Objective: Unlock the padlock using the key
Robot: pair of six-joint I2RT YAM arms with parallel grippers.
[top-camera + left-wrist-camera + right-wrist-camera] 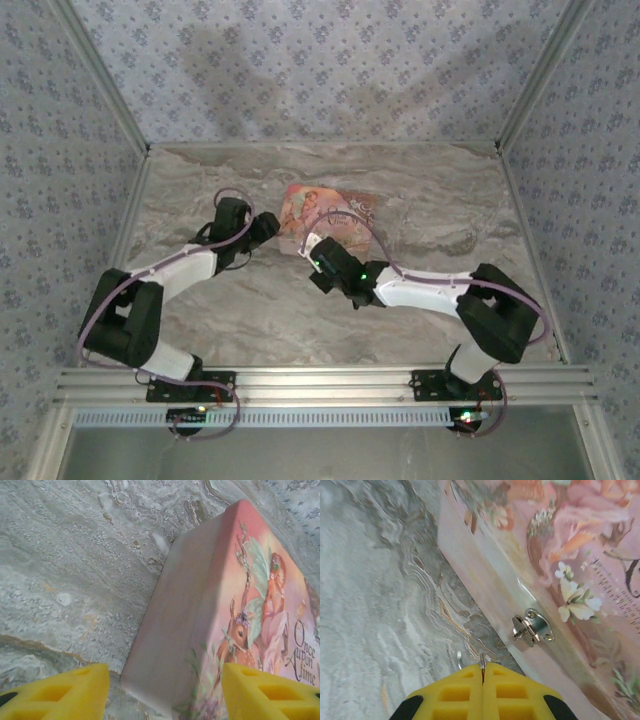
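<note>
Two risks: right gripper pinches only a sliver of the likely key, which could twist out; left gripper jaws wide, pink box unclamped, may slide.

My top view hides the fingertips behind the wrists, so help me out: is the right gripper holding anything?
Observer: Yes, the right gripper is shut on a thin metal loop; I can't tell if it's the key.
Operator: What's ahead of it?
Observer: A silver latch on the side wall of the box, just ahead and right of those fingertips.
Operator: And the other arm?
Observer: The left gripper is open, straddling a corner of the box.
</note>
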